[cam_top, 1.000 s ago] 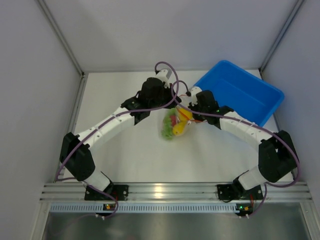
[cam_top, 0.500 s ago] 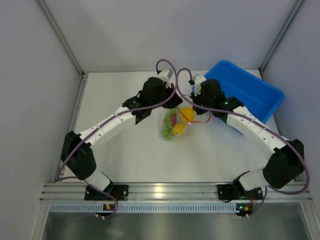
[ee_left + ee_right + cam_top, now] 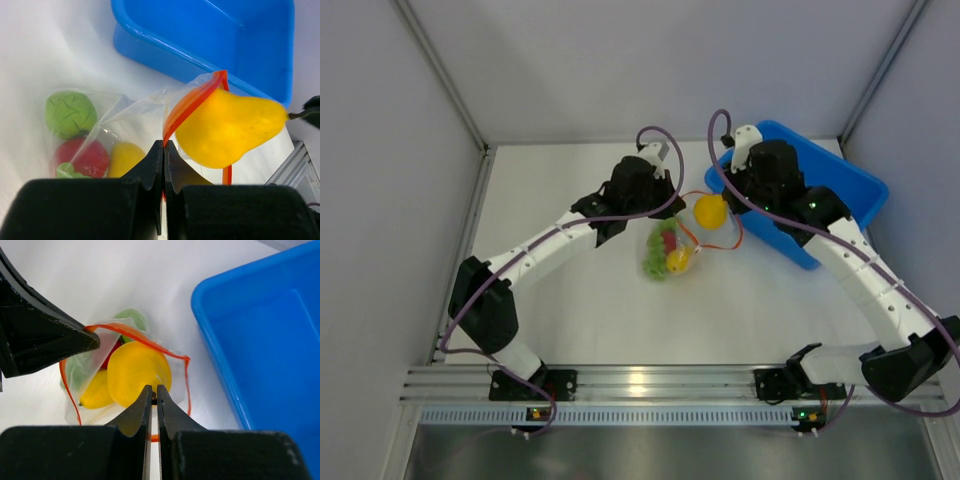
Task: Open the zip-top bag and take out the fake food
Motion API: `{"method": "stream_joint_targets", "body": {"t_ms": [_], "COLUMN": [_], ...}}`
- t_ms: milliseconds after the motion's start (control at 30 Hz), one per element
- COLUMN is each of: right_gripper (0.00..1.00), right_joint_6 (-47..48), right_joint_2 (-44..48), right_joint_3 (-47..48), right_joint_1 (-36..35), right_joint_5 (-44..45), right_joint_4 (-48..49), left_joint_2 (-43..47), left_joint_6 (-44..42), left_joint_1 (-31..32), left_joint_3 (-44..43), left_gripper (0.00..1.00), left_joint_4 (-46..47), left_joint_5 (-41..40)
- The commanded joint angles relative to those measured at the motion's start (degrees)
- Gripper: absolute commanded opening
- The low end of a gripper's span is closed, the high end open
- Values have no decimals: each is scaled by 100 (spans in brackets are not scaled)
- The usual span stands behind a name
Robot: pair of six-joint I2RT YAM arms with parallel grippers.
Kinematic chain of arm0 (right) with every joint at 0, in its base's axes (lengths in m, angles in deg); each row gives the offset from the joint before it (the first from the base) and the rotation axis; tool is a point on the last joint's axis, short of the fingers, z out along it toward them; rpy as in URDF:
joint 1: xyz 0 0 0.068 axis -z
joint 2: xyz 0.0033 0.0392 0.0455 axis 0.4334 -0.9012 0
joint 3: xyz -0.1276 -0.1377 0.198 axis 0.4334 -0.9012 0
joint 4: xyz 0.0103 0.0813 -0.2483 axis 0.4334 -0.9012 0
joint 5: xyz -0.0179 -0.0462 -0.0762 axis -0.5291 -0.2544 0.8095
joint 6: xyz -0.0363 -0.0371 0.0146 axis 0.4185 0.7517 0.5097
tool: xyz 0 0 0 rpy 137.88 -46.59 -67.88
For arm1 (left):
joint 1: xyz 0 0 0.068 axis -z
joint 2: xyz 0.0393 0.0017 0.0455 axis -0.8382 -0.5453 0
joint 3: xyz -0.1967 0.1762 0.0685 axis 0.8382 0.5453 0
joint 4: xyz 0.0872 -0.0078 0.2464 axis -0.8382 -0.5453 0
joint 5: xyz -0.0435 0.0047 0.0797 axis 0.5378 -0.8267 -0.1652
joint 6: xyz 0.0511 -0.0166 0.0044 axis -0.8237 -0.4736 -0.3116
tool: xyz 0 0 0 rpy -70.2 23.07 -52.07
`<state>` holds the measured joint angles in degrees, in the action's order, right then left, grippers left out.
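One zip-top bag (image 3: 135,107) is seen lying on the tabletop (image 3: 570,300), just beside the one blue bin (image 3: 820,195), with its mouth pulled open. The left gripper (image 3: 164,145) is clamped on the bag's edge at the orange-red zip strip (image 3: 187,102), its fingers pressed together on the plastic. The right gripper (image 3: 154,390) is closed on the thin stem of one yellow pear (image 3: 137,372), which is held lifted at the open mouth. From the right wrist the pear is seen framed by the loop of the strip; whether it is wholly clear of the plastic cannot be told.

Five pieces of fake food are counted in all. Four are seen inside the bag: a second yellow pear (image 3: 122,157), one red apple (image 3: 82,156), one green round fruit (image 3: 70,112) and one small bunch of green grapes (image 3: 67,171), packed together at the closed end. Nothing is seen lying inside the bin in the parts of it that are shown.
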<state>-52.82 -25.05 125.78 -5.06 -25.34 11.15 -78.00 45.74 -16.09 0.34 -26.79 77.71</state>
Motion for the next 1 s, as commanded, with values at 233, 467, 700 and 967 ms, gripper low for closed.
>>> {"method": "stream_joint_targets", "body": {"t_ms": [233,467,700,967], "right_gripper": [0,0,0,25], "right_joint_6": [-628,-911,-771,-858], "right_joint_2": [296,-222,-1030,-1769], "right_joint_3": [653,600,442,38], "right_joint_1": [480,1790,2564,2837], "right_joint_5": [1774,1924,2056,1573], "right_joint_4": [148,843,1423,1608], "left_joint_2": [180,250,452,497], "left_joint_6": [51,191,314,832], "left_joint_1": [-8,-175,-272,-553], "left_joint_3": [120,260,410,463], "left_gripper": [0,0,0,0], "left_joint_4": [365,383,365,374], "left_joint_5": [-279,-306,-384,379]}}
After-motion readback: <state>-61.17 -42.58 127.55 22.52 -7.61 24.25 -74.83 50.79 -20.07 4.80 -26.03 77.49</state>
